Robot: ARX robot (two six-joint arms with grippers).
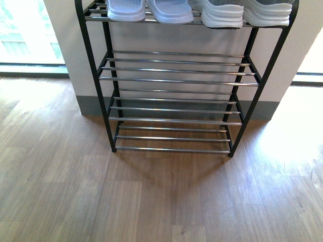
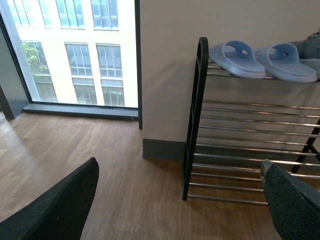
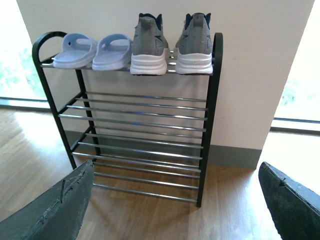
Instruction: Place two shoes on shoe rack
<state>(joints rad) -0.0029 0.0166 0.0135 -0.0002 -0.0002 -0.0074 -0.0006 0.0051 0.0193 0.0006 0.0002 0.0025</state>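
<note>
Nearest, our left gripper (image 2: 180, 200) and right gripper (image 3: 175, 200) hung spread and empty. Beyond, on the shoe rack (image 3: 210, 100) top tier, sat light, floppy sandals (image 3: 92, 50) beside sneakers (image 3: 172, 47), best gripped at their firm heels.

The shoe rack (image 1: 176, 80) is standing against a pale wall (image 1: 65, 45), so nothing is passing behind it. Its top shelf is filling up: the blue sandals (image 3: 92, 50) and the grey sneakers (image 3: 172, 47) are sitting side by side, touching or nearly so, across the whole width. The three lower shelves are lying bare, open from the front between the black side frames. The wooden floor (image 1: 151, 201) in front is giving open room. A window (image 2: 75, 50) is bounding the floor beside the wall.
</note>
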